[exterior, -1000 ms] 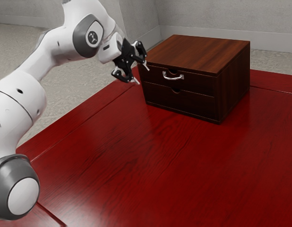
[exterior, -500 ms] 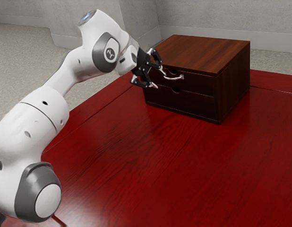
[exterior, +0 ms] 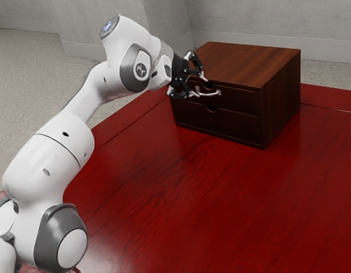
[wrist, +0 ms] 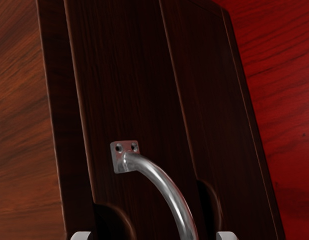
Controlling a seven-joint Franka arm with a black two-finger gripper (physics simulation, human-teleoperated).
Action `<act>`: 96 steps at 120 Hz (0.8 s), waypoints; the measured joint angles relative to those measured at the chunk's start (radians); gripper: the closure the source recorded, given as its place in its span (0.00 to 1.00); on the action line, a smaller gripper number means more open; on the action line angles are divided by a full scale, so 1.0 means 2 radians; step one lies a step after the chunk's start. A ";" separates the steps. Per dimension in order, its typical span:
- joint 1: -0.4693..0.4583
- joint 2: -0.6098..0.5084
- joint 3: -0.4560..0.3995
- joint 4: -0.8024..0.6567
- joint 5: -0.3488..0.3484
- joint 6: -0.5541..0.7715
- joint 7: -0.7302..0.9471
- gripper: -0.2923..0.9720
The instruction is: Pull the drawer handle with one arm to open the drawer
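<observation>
A glossy dark-red wooden bench (exterior: 221, 199) spreads across most of the exterior view, its grain running lengthwise and pale reflections lying on the polish. A plank seam (exterior: 127, 123) runs near its edge at the exterior view's left, and another crosses the far corner at the exterior view's right. Beyond the bench lies a grey speckled floor (exterior: 33, 68). Pale grey walls (exterior: 249, 14) rise behind, with a lighter skirting board (exterior: 334, 52) at their foot. The wrist view shows the red grain of the bench (wrist: 284, 75) too

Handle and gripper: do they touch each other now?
Cannot tell. In the exterior view the gripper overlaps the handle; in the wrist view the handle lies between the open jaws, contact unclear.
</observation>
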 joint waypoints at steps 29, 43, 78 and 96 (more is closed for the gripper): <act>-0.005 0.007 0.000 -0.012 0.001 0.004 0.008 0.72; -0.005 -0.011 0.002 -0.050 0.000 0.007 0.011 0.74; -0.004 -0.105 0.010 -0.195 0.017 0.009 0.014 0.76; -0.007 -0.146 0.009 -0.258 0.023 0.013 0.018 0.83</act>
